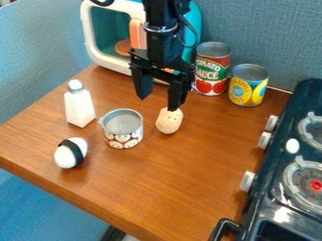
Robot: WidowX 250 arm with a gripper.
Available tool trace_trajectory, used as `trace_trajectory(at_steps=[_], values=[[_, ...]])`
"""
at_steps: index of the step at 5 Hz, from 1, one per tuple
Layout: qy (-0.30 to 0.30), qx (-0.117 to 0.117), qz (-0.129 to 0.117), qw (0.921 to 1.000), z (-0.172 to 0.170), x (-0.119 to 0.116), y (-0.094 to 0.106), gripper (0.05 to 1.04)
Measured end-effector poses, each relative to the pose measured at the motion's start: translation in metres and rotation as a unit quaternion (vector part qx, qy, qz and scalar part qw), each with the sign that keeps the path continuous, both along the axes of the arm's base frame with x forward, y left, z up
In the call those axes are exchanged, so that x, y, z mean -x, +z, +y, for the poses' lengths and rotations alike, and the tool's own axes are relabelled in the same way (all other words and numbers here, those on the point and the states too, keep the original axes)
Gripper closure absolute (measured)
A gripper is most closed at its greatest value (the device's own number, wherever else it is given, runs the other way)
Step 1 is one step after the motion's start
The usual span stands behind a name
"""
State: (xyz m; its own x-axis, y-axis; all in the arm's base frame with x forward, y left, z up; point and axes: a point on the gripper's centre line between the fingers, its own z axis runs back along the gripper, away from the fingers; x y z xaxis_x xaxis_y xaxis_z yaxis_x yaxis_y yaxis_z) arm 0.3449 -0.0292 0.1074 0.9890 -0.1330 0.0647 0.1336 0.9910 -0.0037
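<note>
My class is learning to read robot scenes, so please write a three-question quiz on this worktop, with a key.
1. True or false: the end effector is gripping the white shaker.
2. What is wrapped around the white egg-shaped item? A) A red ribbon. B) A black band. C) A blue cord.
3. Fill in the blank: the yellow-and-blue can stands between the red-and-green can and the ____.

Key: 1. False. 2. B. 3. Stove.
</note>
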Motion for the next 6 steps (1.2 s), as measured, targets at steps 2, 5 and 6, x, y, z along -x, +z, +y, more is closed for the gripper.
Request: trace_trajectory(at_steps=[2,5,6], values=[[-0.027,-0.002,0.003,0.9996,0.001,-0.007,-0.010,0.083],[-0.044,-0.010,0.025,0.9987,0.010,-0.042,-0.034,0.083],[-0.042,-0.007,0.039,0.9983,0.009,-0.054,-0.051,0.083]])
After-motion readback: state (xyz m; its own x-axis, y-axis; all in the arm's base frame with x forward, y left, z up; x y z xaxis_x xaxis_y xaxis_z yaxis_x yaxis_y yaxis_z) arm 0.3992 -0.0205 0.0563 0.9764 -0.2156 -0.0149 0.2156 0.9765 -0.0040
